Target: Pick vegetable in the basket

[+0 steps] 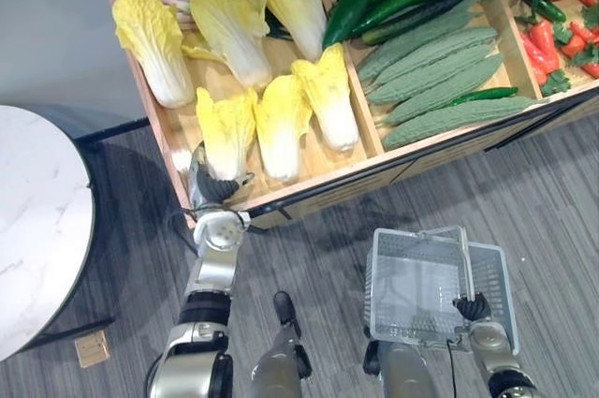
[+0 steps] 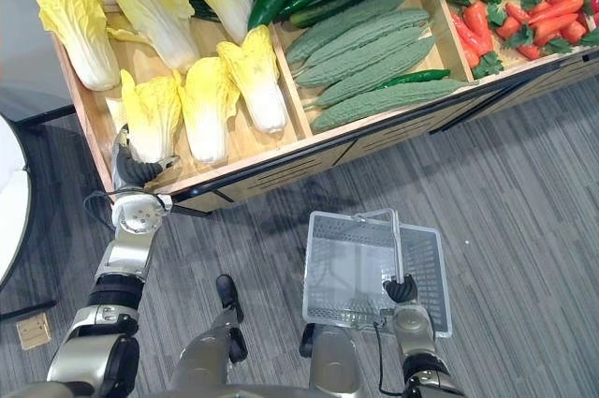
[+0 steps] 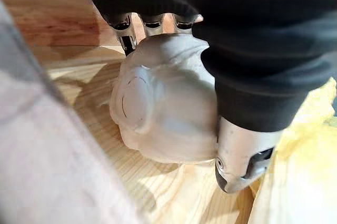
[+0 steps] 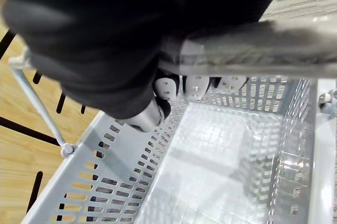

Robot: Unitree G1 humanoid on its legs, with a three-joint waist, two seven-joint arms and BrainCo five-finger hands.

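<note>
The cabbage (image 1: 225,128) to be picked lies in the front corner of the wooden stand (image 1: 309,184), with its leafy yellow top pointing to 12 o'clock and its white stump at 6 o'clock, just inside the front lip. The left hand (image 1: 211,188) is wrapped round that stump. In the left wrist view the fingers (image 3: 126,33) curl over the far side of the pale base and the thumb (image 3: 243,156) presses in from the near side, so the hold sits on the firm end rather than on the leaves.

A second cabbage (image 1: 281,126) lies close beside it at 3 o'clock, apparently touching along the leaves. I judge the lift should go straight up first, so the stump clears the lip and the leaves pull free of the neighbour without dragging it. The leafy end is long and unsupported, so it will probably droop. A slow lift with the wrist tilted to carry the head lengthwise should reduce the swing.

The basket (image 1: 376,272) hangs empty at about 4 o'clock from the cabbage, over the floor. The right hand (image 1: 473,307) has its fingers closed round the handle (image 4: 253,50). Holding it level would keep the mouth open for the drop.
</note>
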